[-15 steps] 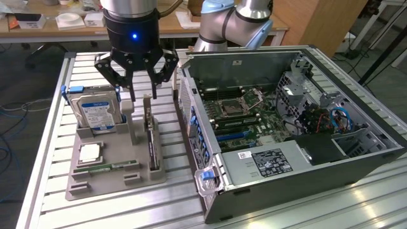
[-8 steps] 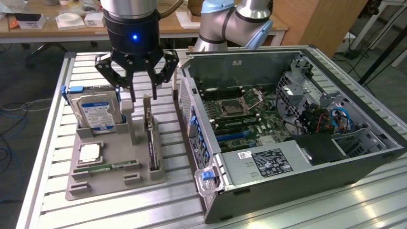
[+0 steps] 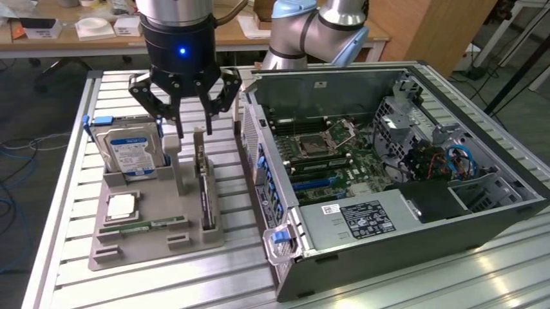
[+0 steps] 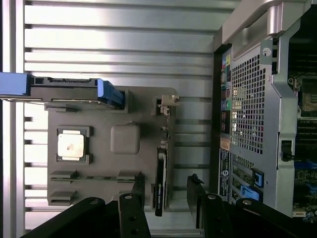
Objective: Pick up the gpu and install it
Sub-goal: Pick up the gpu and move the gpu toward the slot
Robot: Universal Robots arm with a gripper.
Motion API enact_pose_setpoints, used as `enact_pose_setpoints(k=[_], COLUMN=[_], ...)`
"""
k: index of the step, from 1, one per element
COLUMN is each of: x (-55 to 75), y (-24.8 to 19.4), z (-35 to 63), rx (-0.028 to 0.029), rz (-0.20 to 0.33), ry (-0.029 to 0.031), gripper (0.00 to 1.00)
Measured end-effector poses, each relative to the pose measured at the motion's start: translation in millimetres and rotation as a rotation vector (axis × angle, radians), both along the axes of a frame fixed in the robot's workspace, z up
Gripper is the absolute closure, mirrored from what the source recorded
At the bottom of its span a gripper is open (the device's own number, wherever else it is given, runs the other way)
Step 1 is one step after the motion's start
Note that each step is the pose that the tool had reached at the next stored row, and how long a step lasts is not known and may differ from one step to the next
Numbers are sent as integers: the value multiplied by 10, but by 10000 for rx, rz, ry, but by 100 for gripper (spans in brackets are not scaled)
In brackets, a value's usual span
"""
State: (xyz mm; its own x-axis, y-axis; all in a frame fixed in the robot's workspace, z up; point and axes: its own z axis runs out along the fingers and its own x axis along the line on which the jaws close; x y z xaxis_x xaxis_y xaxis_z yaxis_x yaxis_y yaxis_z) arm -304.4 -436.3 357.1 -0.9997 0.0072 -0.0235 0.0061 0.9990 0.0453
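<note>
The gpu [image 3: 205, 193] stands on its long edge in a slot of the grey holder tray [image 3: 146, 248], its silver bracket end toward the back. From the wrist the gpu [image 4: 160, 178] shows edge-on as a thin dark strip. My gripper [image 3: 190, 123] hangs just above the card's back end, open, with nothing held. In the wrist view the gripper [image 4: 167, 198] has one black finger on each side of the card's edge line. The open computer case [image 3: 387, 167] lies on its side at the exterior view's right, motherboard and slots exposed.
The holder tray [image 4: 99, 114] also carries a silver hard drive [image 3: 129, 151] with a blue-white label, a CPU [image 3: 120, 205] and a narrow memory stick [image 3: 142, 226]. The case's perforated rear wall [image 4: 247, 109] stands close beside the tray. Everything rests on a slatted metal table [image 3: 69, 193].
</note>
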Motion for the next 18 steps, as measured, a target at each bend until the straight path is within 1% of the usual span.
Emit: enact_pose_setpoints(k=[13, 18], x=[10, 10], y=[-3, -13], z=[-166, -243], rx=[-1, -1], rz=[-1, 0], ry=[2, 2], gripper=[53, 53])
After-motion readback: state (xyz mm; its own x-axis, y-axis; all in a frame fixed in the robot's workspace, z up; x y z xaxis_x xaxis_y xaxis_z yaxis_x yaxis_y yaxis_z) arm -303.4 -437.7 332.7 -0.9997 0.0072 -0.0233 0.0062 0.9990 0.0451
